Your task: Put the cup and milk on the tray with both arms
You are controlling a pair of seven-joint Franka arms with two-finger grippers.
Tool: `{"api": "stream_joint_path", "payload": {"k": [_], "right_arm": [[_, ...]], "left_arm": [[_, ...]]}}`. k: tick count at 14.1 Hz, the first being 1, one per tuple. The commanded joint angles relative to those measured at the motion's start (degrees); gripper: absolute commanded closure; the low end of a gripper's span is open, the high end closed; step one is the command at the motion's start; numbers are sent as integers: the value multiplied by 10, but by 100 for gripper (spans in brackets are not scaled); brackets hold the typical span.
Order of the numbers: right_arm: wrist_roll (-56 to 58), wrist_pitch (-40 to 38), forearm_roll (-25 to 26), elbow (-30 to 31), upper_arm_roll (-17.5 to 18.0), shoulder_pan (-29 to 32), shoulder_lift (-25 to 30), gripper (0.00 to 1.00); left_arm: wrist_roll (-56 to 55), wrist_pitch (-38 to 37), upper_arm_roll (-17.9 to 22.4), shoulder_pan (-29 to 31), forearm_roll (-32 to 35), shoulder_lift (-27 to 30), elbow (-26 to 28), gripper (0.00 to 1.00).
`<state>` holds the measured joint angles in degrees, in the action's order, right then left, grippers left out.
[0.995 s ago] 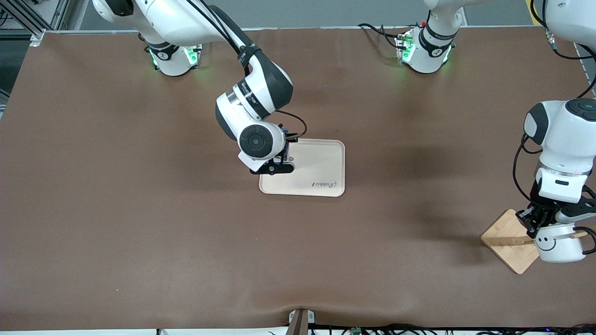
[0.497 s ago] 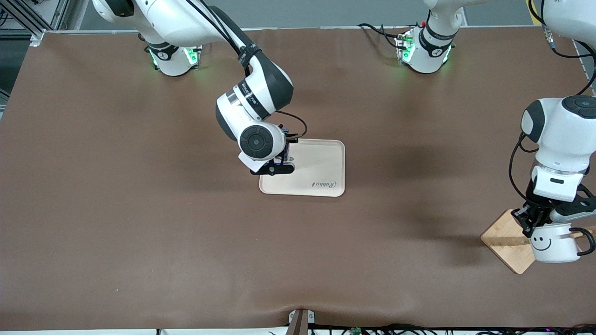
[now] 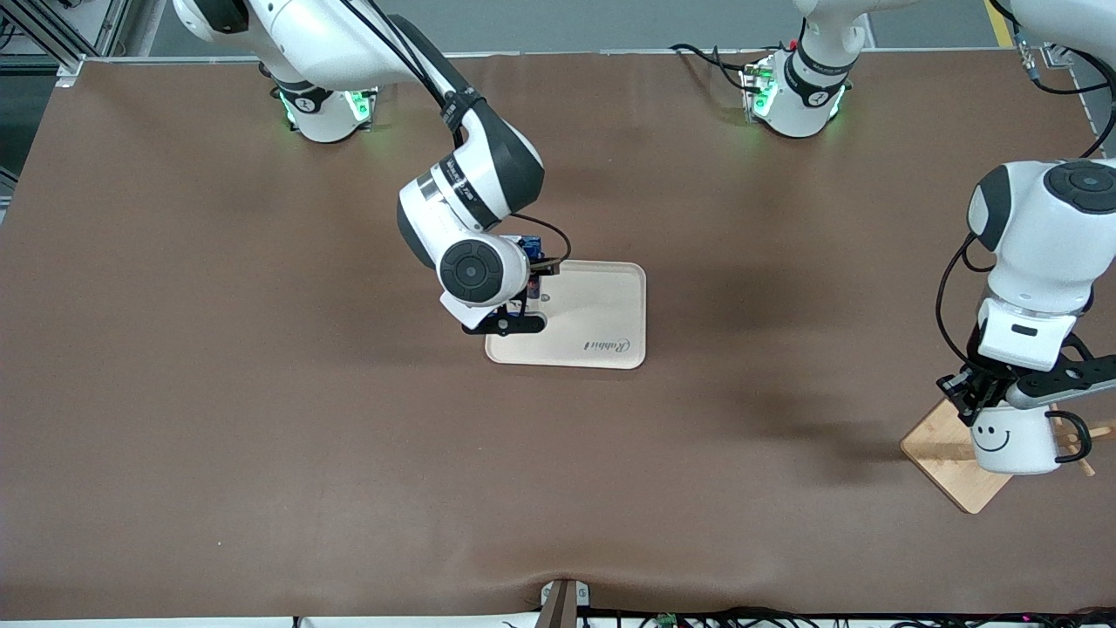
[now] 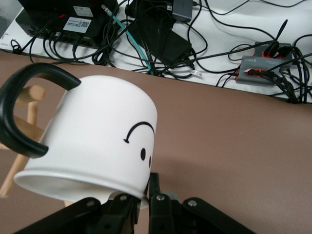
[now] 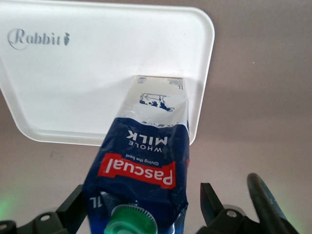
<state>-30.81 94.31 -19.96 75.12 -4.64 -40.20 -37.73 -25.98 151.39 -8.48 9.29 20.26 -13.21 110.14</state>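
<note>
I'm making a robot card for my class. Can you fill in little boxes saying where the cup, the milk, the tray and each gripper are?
cup: held up by its rim over the wooden stand
milk: standing on the tray
tray: mid-table
left gripper: shut on the cup's rim, over the stand
right gripper: open on either side of the milk, over the tray
</note>
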Motion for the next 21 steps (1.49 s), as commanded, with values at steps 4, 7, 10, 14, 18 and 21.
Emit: {"api": "stream_joint_path", "payload": {"k": [4,7,10,14,18,21], "right_arm": [[2,-95,-14,-75,2,49,25,0],[2,-118,-12,-122,1,111,32,0],[17,-125,-7,-125,-3,185,68,0],[65,-179,9,-124,-5,302,115,0],[130,-182,150,-85,-2,335,185,0],[190,-181,163,-23,-3,380,250,0]], "left_arm": [[-50,-144,-73,2,7,31,-35,100],[-88,-220,-124,0,4,22,-68,100],[-171,-240,-177,-1,-40,3,-70,100],[-286,-268,-223,-28,-105,-17,-69,100],[-419,-288,-224,-115,-133,-68,-70,100],[-420,-288,-224,-156,-164,-111,-74,100]]}}
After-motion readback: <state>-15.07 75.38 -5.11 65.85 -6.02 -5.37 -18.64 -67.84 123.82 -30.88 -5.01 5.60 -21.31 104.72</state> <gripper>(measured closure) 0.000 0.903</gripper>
